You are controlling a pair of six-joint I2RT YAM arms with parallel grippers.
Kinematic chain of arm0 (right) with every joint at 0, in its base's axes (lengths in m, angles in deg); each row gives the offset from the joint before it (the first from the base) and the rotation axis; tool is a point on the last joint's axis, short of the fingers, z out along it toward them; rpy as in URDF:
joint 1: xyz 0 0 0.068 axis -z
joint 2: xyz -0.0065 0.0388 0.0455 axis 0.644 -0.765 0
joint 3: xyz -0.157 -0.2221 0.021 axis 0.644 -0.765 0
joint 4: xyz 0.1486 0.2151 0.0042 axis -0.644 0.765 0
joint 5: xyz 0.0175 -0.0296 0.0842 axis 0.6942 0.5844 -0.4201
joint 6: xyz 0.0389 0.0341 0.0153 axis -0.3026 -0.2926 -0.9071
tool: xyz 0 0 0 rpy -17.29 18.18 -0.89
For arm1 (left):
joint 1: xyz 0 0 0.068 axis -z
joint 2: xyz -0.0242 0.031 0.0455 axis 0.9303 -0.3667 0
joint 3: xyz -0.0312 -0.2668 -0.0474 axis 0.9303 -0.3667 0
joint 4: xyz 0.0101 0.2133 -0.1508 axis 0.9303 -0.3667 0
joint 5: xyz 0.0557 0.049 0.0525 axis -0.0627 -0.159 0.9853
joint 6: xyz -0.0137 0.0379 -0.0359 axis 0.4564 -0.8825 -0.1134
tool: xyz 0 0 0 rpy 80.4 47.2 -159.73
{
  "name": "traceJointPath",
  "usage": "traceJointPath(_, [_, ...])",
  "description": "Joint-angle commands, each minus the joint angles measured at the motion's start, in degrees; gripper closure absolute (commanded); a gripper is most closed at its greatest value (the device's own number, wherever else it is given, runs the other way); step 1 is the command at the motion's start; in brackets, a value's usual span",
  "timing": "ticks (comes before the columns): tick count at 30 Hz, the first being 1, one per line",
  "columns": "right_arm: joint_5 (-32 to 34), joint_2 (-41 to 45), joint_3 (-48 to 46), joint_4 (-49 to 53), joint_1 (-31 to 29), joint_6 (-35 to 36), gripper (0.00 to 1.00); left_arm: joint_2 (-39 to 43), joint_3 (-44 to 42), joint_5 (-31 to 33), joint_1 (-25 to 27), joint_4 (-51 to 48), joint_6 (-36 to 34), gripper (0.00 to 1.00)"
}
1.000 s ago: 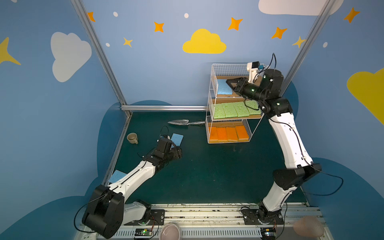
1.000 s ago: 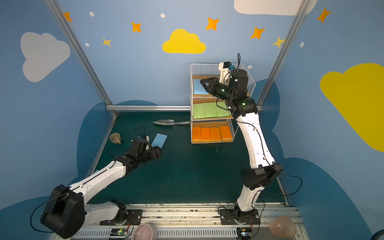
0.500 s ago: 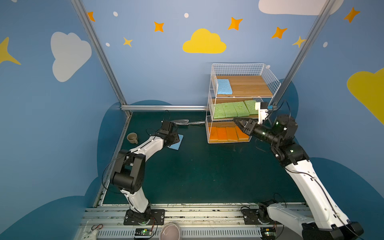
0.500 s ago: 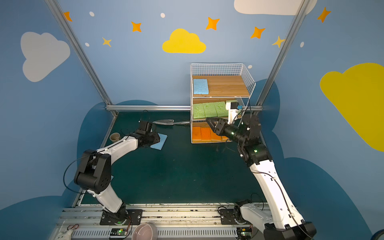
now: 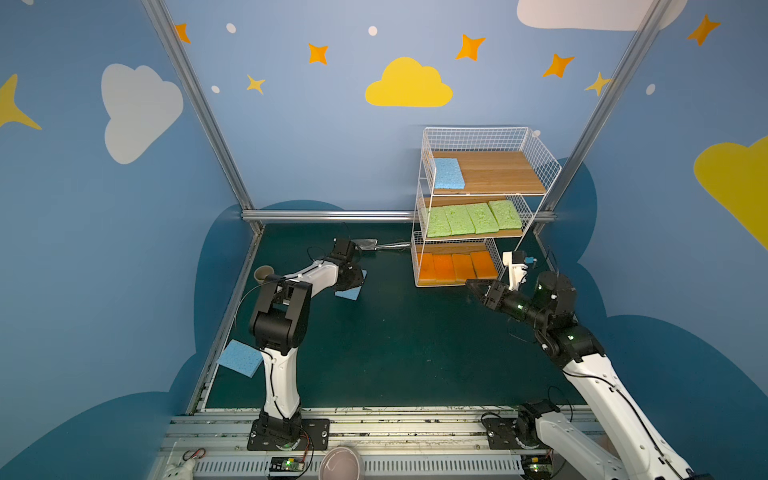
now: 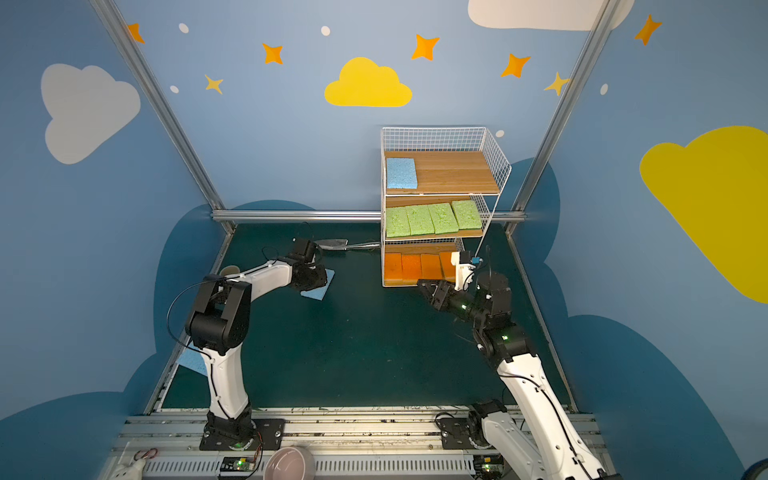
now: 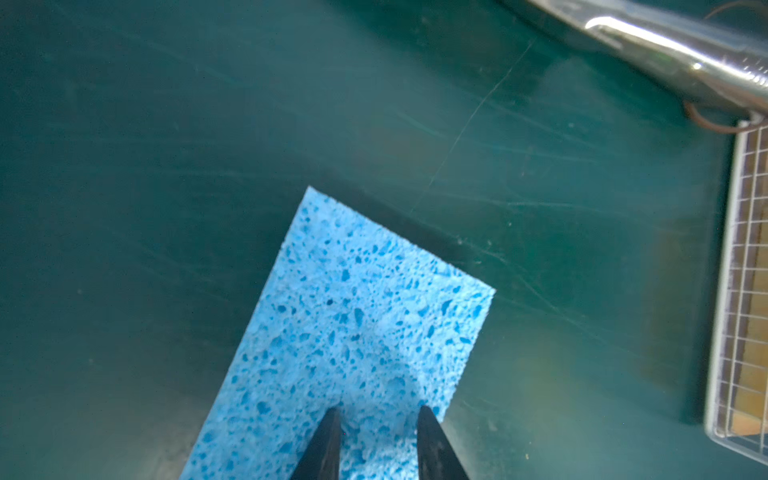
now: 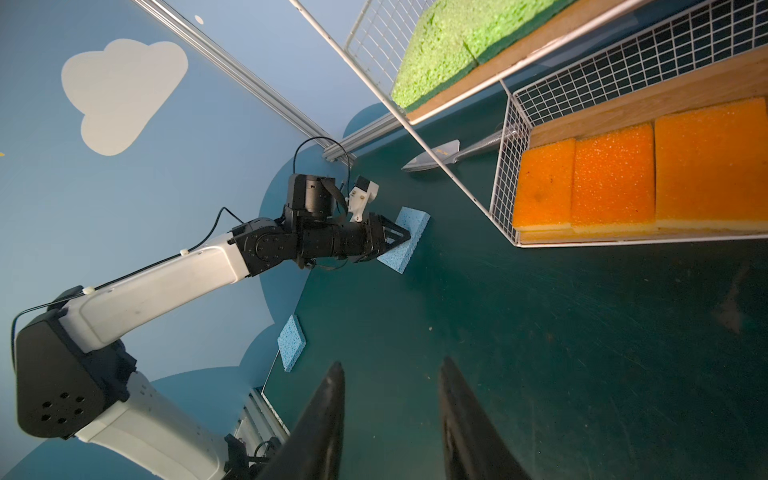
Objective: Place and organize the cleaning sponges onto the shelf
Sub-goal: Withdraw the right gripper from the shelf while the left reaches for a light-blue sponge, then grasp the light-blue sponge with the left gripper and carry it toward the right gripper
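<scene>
The left arm [image 5: 311, 276] and right arm [image 5: 594, 374] wear white shells between chunky black joint housings. Thin black cables [image 8: 316, 139] loop alongside. Green lights [image 5: 572, 337] dot the right arm's joints. White camera mounts [image 5: 515, 270] top each wrist; black jaws taper to points.

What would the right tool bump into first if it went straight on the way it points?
Probably the blue sponge at the left tool; the way there looks free, though depth is unclear.
</scene>
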Motion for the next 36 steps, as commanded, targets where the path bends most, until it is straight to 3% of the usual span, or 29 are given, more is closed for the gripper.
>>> traceJointPath(1, [-1.04,0.2,-0.87,-3.01,0.36,0.12,0.62,0.33,-4.27,-2.82,2.45,-0.63,1.17,0.68])
traceJointPath(6, [-0.65,-0.2,-2.32,-3.74,0.49,-1.21,0.62,3.31,-11.19,-5.15,8.32,4.64,4.8,0.68])
traceJointPath(12, [-0.28,-0.29,-4.41,-4.59,1.48,-2.92,0.62,6.03,-18.97,-5.36,21.37,16.99,16.66,0.67])
traceJointPath(15, [-1.17,-0.59,-4.59,-3.05,2.68,-3.49,0.62,5.73,-18.0,-4.44,28.4,22.77,22.24,0.65])
traceJointPath(18, [-2.9,-0.65,-4.67,-1.1,4.74,-4.19,0.63,5.94,-12.69,-2.51,33.1,20.54,22.17,0.59])
traceJointPath(22, [-4.81,0.69,-5.27,1.37,7.31,-4.28,0.62,11.31,-11.28,-0.05,34.27,18.19,19.11,0.42])
traceJointPath(24, [-5.19,1.35,-5.47,2.48,7.99,-3.91,0.62,14.05,-11.86,1.33,34.18,16.92,17.63,0.4])
traceJointPath(30, [-6.45,1.72,-8.24,6.06,8.57,-2.11,0.63,15.53,-13.46,-2.02,31.54,10.0,10.99,0.66])
traceJointPath(36, [-8.96,2.74,-12.01,5.97,8.57,-2.82,0.58,12.78,-18.0,-3.22,30.99,11.3,9.29,0.73])
